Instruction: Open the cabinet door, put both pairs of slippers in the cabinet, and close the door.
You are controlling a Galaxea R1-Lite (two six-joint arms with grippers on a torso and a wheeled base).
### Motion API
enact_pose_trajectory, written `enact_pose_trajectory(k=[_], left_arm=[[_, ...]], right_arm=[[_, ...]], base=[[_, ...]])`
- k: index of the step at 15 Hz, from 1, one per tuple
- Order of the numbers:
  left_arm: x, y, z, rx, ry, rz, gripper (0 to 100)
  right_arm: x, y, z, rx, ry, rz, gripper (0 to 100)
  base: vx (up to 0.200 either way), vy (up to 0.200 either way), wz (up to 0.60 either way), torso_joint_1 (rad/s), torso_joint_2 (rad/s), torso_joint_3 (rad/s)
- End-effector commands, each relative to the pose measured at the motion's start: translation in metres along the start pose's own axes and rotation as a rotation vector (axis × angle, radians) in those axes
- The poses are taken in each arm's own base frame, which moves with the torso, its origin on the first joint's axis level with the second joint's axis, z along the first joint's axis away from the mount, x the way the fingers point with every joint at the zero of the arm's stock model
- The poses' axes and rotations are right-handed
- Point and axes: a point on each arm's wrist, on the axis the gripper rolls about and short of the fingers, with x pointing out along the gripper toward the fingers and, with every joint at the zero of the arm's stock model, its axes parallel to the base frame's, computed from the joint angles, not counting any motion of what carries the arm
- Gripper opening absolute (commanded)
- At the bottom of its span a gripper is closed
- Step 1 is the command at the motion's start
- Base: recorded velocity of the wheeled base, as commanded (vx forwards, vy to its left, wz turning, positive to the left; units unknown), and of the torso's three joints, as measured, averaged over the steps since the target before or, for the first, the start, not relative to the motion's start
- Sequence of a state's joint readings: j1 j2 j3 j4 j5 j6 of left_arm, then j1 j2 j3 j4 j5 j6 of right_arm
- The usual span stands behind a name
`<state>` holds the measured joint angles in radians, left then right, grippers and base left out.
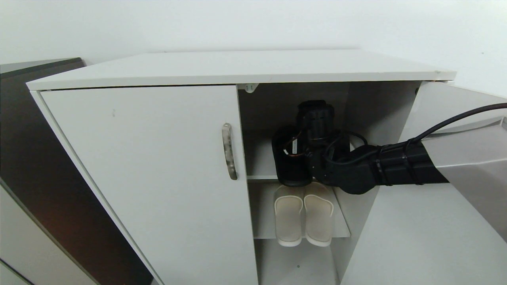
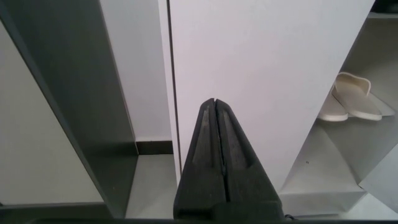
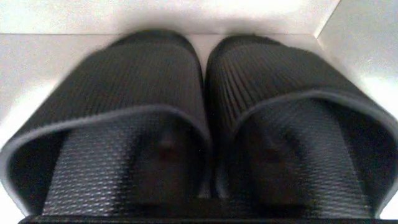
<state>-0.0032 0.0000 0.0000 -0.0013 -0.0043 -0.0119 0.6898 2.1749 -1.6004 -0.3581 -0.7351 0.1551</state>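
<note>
head view: right gripper [image 1: 308, 156] is inside the cabinet [image 1: 237, 67], at the upper shelf [image 1: 259, 158], right against the black slippers [image 1: 289, 166]. can't tell if it grips them or has let go. right arm comes in from the right through the open side, forearm about level, bent at the wrist so the end part points into the cabinet, black cable looped around it.

right wrist view: black slippers [image 3: 149, 124] side by side, touching, heel ends nearest the camera, ribbed straps up, soles flat on the pale shelf board, toes toward the back wall. in the head view the heel of the nearer one hangs a bit over the shelf front edge.

white slippers [image 1: 303, 215] on the shelf below [image 1: 340, 229], paired and touching, pushing out past the shelf's front edge.

left wrist view: left gripper [image 2: 214, 106] clamped closed, fingers [image 2: 205, 149] pressed flat together, nothing between them. it hangs in front of the closed left door [image 2: 267, 81], apart from it, pointing at it. white slippers [image 2: 351, 99] show past the door edge on their shelf.

left door [image 1: 150, 170] closed, metal handle [image 1: 229, 156] upright near its inner edge. right door [image 1: 412, 245] swung wide open. dark cabinet [image 1: 39, 138] stands just beside the white one on its left.
</note>
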Motion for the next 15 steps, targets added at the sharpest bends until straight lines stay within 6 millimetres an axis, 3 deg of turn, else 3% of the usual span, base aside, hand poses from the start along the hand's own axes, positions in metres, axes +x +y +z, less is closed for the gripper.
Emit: enact_pose_trajectory(k=[1,6,10,12,13,15], left_arm=[[0.000,0.000,0.000,0.000,0.000,0.000,0],[0.000,0.000,0.000,0.000,0.000,0.000,0],[0.000,0.000,0.000,0.000,0.001,0.000,0],[0.000,0.000,0.000,0.000,0.000,0.000,0],[0.000,0.000,0.000,0.000,0.001,-0.002,0],[0.000,0.000,0.000,0.000,0.001,0.000,0]], right_arm=[[-0.006,-0.002,0.003,0.002,-0.002,-0.001,100],[-0.043,-0.013,0.011,-0.005,0.008,0.036,100],[-0.093,-0.028,0.015,0.011,0.019,0.094,100],[-0.120,-0.037,0.007,0.019,0.011,0.138,100],[-0.127,-0.038,0.005,0.018,0.003,0.155,0],[-0.138,-0.038,0.001,-0.013,0.002,0.184,0]], base=[[0.000,0.000,0.00,0.000,0.00,0.000],[0.000,0.000,0.00,0.000,0.00,0.000],[0.000,0.000,0.00,0.000,0.00,0.000],[0.000,0.000,0.00,0.000,0.00,0.000],[0.000,0.000,0.00,0.000,0.00,0.000],[0.000,0.000,0.00,0.000,0.00,0.000]])
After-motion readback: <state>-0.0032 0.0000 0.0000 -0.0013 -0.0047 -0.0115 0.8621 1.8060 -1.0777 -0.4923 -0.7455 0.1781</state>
